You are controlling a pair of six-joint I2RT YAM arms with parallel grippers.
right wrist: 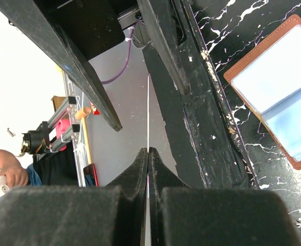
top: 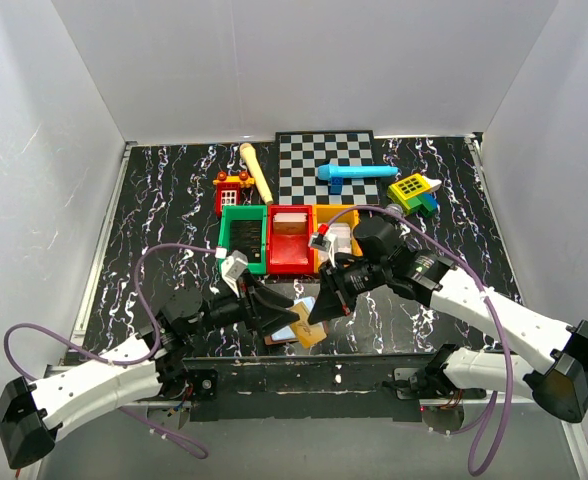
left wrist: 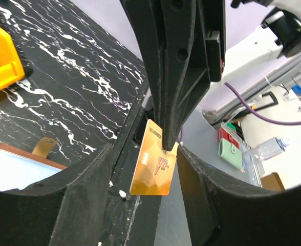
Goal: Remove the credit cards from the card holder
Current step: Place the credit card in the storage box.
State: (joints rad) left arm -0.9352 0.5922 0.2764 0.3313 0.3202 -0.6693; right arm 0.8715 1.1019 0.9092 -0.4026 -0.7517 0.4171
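card holder (right wrist: 278,97) lies open and flat on the black marbled table (top: 174,210) nr its front edge. it has a brown leather-look rim w/ pale blue-grey inner panels facing up and a small brown tab (left wrist: 45,146) at one side. one orange card (left wrist: 153,166) is out of it, pinched by its top edge in the right gripper (right wrist: 148,154). it hangs tilted in the air just beside the holder.

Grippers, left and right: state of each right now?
Left gripper: open, holding nothing.
Right gripper: closed on the orange card.
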